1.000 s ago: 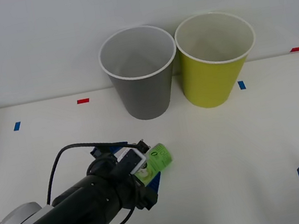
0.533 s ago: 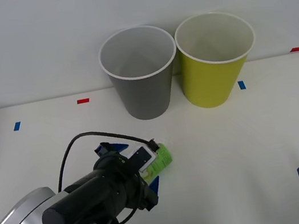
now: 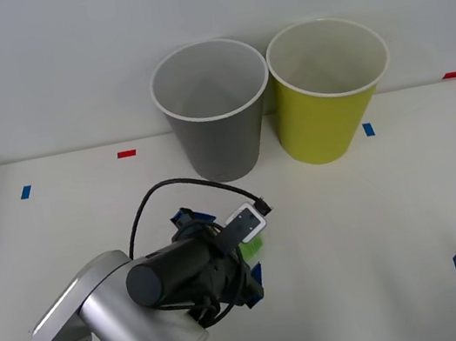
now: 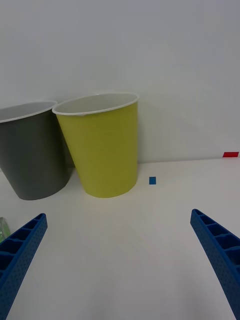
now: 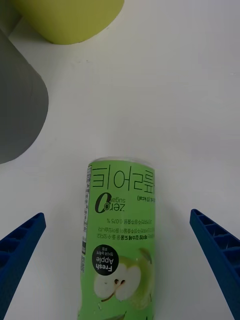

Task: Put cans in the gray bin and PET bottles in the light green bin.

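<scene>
**Left gripper astride the lying bottle, nothing held**

While the left gripper sits low over the white table, its blue fingers stand wide apart, one to each side of the PET bottle, touching neither side of it. The bottle lies flat on the table with its long axis running away from the wrist camera toward the bins. Its flat end points to the bins; the other end runs out of that view, so the cap cannot be seen. The green label faces up, with an apple picture and the words "Fresh Apple".

In the front view the bottle shows as a small green patch at about 6 o'clock from the gray bin, well apart from it and mostly covered by the left arm's wrist.

The gray bin and the light green bin stand upright at the table's far edge, side by side and nearly touching, the green one at 3 o'clock of the gray. What shows of their pale insides is bare; the bottoms cannot be seen.

The right gripper waits at the table's near right, its fingers wide and holding nothing.
</scene>
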Action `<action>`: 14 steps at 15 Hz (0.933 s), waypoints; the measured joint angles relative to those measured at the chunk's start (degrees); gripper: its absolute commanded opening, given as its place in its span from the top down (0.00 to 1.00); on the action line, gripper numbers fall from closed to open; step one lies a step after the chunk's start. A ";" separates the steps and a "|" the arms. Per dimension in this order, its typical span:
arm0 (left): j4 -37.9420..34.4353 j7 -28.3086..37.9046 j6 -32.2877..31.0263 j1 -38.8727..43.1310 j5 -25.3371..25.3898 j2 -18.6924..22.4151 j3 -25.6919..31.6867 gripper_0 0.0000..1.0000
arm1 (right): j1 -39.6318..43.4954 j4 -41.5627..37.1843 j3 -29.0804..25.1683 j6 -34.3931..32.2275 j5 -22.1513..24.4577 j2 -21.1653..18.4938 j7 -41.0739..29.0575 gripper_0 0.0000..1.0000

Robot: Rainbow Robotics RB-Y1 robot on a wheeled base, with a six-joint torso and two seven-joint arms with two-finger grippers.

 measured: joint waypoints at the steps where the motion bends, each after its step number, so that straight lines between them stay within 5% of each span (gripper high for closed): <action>1: 0.44 -0.46 0.86 -0.20 -0.09 -0.81 0.00 0.00 | 0.00 0.00 0.00 0.00 0.00 0.00 0.00 0.00; 14: 12.62 -5.25 6.59 -4.35 -1.30 -8.99 2.33 0.00 | 0.00 0.00 0.00 0.00 0.00 0.00 0.00 0.00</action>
